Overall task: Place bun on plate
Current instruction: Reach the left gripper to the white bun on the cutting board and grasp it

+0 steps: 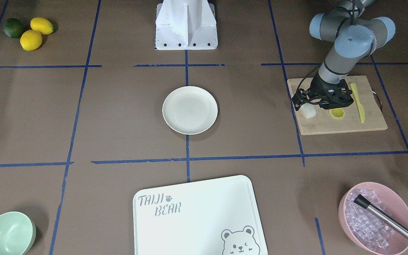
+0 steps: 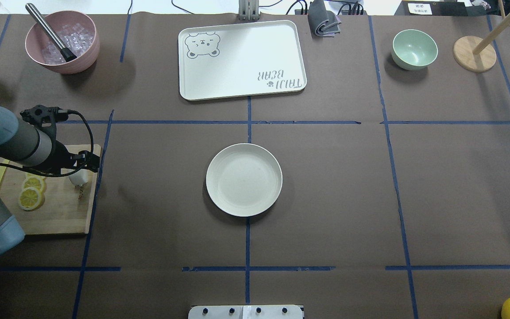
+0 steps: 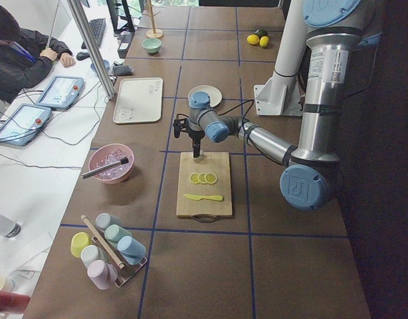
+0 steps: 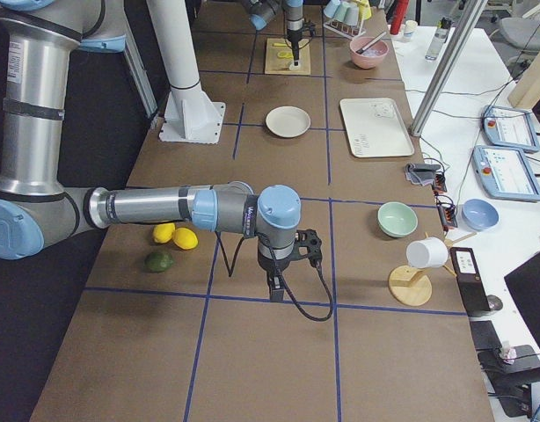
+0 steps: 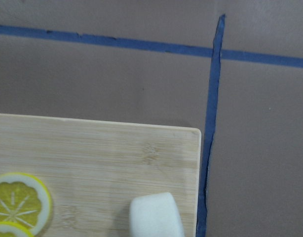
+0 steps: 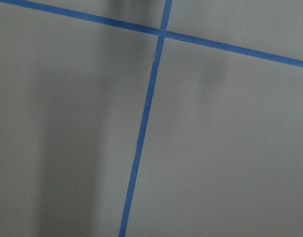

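The bun (image 1: 309, 112) is a small white lump lying at the corner of a wooden cutting board (image 1: 331, 126) nearest the table's middle. It also shows in the overhead view (image 2: 79, 178) and at the bottom of the left wrist view (image 5: 156, 216). My left gripper (image 1: 306, 106) hangs just over it, pointing down, open, with one finger showing a gap beside the bun. The cream plate (image 1: 190, 110) sits bare at the table's middle (image 2: 244, 179), well apart from the board. My right gripper (image 4: 277, 292) hovers low over bare table far from both; I cannot tell whether it is open or shut.
Lemon slices (image 2: 31, 197) and a yellow knife (image 1: 358, 102) share the board. A pink bowl (image 2: 62, 42) of ice with a metal tool, the bear-print tray (image 1: 197, 212) and a green bowl (image 1: 7, 235) line the far side. Lemons and a lime (image 1: 30, 39) lie near the robot's right.
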